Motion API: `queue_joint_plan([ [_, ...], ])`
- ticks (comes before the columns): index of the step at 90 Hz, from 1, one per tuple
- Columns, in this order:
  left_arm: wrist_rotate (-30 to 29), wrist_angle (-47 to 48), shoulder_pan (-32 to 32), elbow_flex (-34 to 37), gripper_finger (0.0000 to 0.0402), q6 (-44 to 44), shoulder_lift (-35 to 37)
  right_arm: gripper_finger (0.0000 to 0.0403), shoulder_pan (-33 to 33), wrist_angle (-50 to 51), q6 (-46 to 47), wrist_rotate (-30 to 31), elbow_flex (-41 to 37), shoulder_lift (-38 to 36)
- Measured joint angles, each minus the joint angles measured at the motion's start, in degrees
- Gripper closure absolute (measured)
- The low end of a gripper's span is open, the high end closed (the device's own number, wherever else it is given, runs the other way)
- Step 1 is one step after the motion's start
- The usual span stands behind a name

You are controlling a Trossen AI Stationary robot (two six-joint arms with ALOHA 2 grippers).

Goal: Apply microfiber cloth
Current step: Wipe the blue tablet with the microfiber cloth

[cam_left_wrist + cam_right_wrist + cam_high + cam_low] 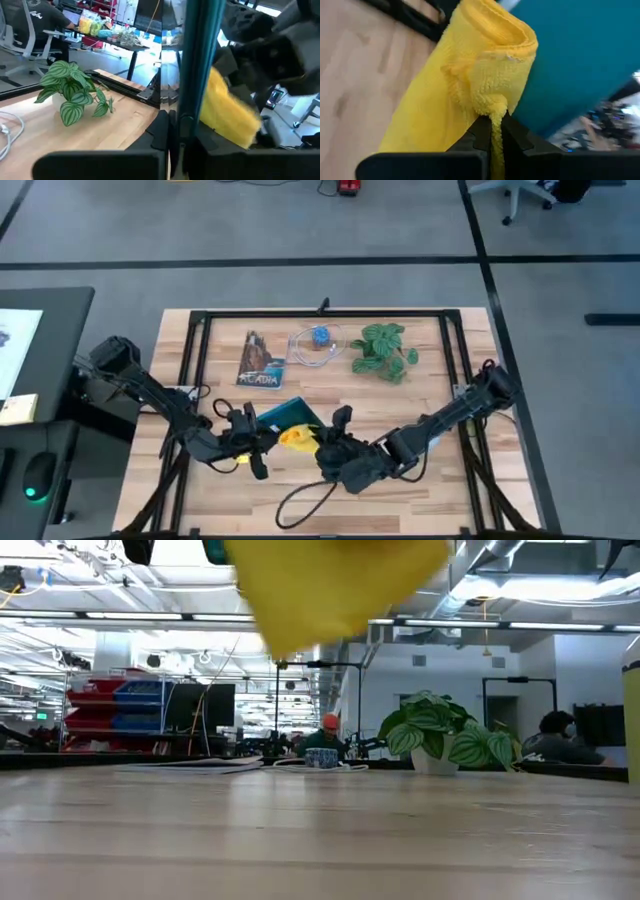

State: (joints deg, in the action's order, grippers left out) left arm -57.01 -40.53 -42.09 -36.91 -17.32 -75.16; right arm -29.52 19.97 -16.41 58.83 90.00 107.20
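- Bright yellow, plush microfiber cloth (470, 85): soft looped pile, bunched into a hanging fold with a rolled hem; held off the tabletop at the front centre, pressed against the tablet's teal face.
- Right gripper (491, 131): dark fingers closed on a pinch of the cloth.
- Flat rectangular tablet with a smooth teal back (287, 414): raised above the tabletop, seen edge-on in the left wrist view.
- Left gripper (175, 131): dark fingers clamped on the tablet's thin edge.
- Pale wooden plank tabletop (400, 400): matte grain, framed by black rails.
- Potted plant with striped green leaves (384, 348): far side.
- Coiled clear cable with a blue piece (316, 342): beside the plant.
- Glossy rectangular booklet (260, 360): lying flat, left of the cable.
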Motion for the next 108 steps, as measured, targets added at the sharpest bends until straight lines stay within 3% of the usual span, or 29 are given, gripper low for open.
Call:
queue_joint_plan([
  [12, 0.02, 0.02, -0.20, 0.00, 0.0393, 0.37, 0.00, 0.0398, -1.39, 8.65, 4.27, 7.62, -0.05, -0.10],
  [21, 3.47, -0.35, -0.56, -0.12, 0.0393, 0.18, 0.02, 0.0398, -2.06, 15.11, 12.28, 19.91, -0.26, -0.85],
  [28, 3.75, -0.26, -0.68, -0.15, 0.0393, 0.19, 0.02, 0.0398, -2.54, 15.65, 17.64, 28.55, -0.26, -2.47],
  [33, 2.84, -0.20, -0.54, -0.15, 0.0393, 0.15, 0.02, 0.0398, -3.28, 13.54, 19.17, 30.43, -0.16, -3.96],
  [41, 0.80, -0.24, -0.19, -0.12, 0.0393, 0.11, 0.02, 0.0398, -4.07, 8.96, 18.40, 27.32, -0.04, -5.13],
  [53, -0.06, -0.13, 0.32, -0.11, 0.0393, -0.13, 0.04, 0.0398, -5.23, 0.74, 8.93, 24.36, -0.17, -4.61],
  [61, -0.70, 0.00, 0.82, -0.11, 0.0393, -0.33, 0.04, 0.0398, -5.77, -4.80, 4.36, 18.27, -0.12, -4.79],
  [78, -0.73, -0.17, 2.08, -0.11, 0.0393, -0.97, 0.04, 0.0398, -3.94, -10.34, 4.33, 4.91, -0.11, -4.28],
  [108, -1.46, -1.66, 2.53, -0.04, 0.0393, -1.31, 0.04, 0.0398, 1.08, -18.00, 3.76, -3.52, -0.09, 4.47],
])
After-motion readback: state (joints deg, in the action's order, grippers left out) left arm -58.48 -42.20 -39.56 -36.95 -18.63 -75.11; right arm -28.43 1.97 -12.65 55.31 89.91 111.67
